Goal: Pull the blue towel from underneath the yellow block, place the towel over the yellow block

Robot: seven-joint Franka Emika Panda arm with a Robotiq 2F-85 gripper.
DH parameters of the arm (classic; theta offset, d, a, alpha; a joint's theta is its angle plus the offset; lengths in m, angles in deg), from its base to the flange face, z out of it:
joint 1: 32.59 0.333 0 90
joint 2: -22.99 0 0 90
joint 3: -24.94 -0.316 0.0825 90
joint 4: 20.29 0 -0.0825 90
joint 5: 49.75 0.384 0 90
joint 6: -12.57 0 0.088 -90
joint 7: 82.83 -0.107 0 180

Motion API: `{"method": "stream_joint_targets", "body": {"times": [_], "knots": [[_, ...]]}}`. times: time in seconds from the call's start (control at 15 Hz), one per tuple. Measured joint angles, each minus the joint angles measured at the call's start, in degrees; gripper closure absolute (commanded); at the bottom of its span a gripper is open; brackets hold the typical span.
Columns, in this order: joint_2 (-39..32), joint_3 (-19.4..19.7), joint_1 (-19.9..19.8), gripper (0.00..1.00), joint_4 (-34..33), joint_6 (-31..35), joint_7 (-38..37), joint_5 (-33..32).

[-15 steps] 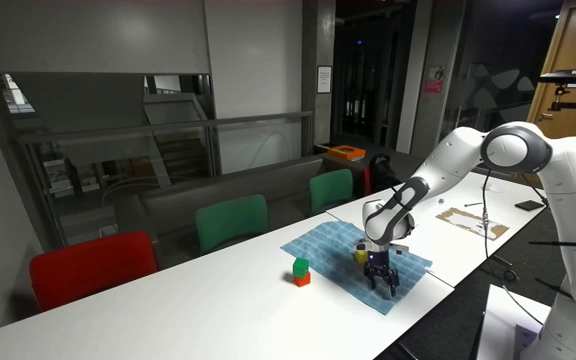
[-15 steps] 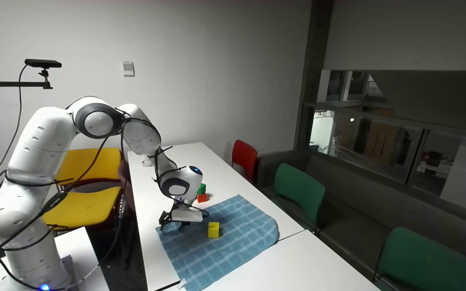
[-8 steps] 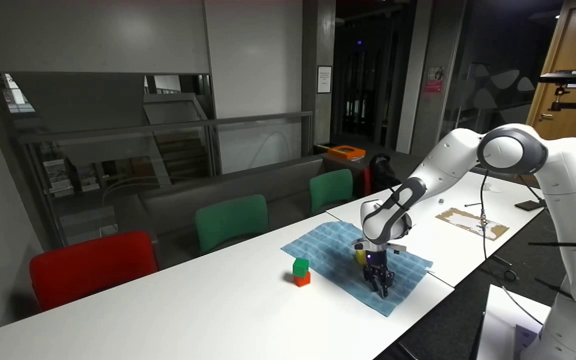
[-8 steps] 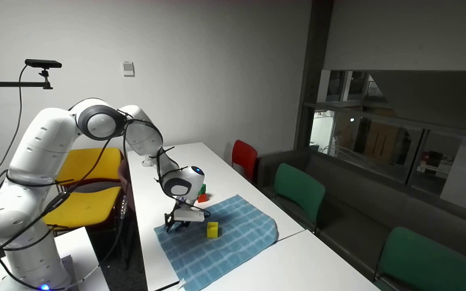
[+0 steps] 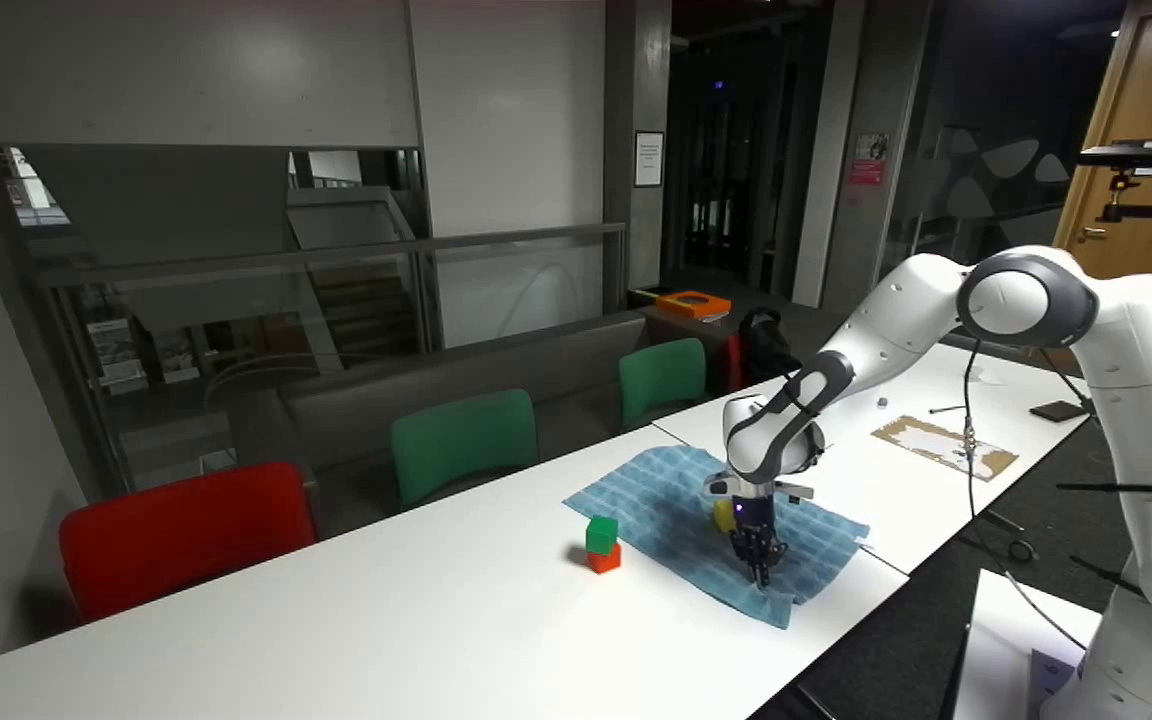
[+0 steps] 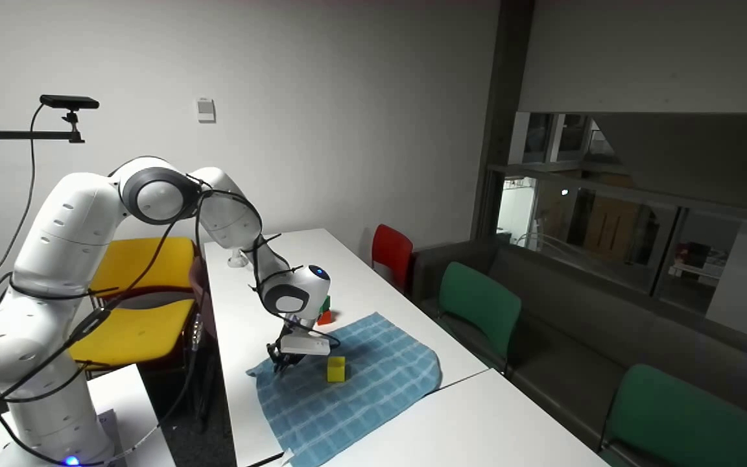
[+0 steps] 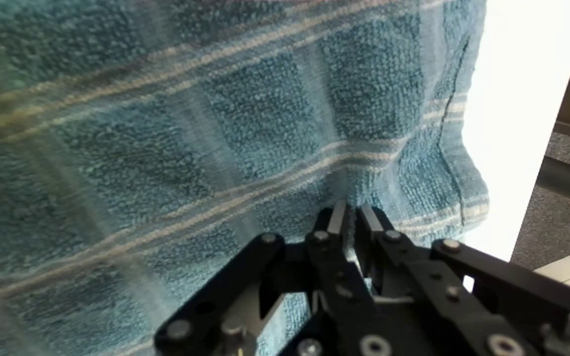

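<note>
Gripper (image 7: 353, 215): pinching a fold of blue towel (image 6: 373, 407) near one corner | Yellow block (image 6: 336, 370): on towel, inward of grip | Judgement: pull should run outward, away from it

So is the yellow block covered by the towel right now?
No, in an exterior view the yellow block sits uncovered on top of the blue towel.

In an exterior view we count one checked towel (image 5: 658, 490), one yellow cube (image 5: 724, 517), two cubes (image 5: 601, 535) (image 5: 604, 560) at its nine o'clock, two green chairs (image 5: 464, 440) (image 5: 663, 378).
</note>
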Motion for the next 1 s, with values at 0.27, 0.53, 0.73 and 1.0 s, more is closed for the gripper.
{"method": "stream_joint_targets", "body": {"times": [0.27, 0.53, 0.73, 1.0], "knots": [[2.21, -0.01, -1.56, 0.98, 0.47, 0.00, 0.26, 0.57], [6.58, 0.03, -2.46, 0.98, 1.86, 0.00, 1.14, 2.70], [9.88, 0.03, -2.45, 0.98, 3.10, 0.00, 1.20, 3.74], [14.28, 0.62, -1.93, 0.98, 4.64, 0.02, 1.17, 3.74]]}}
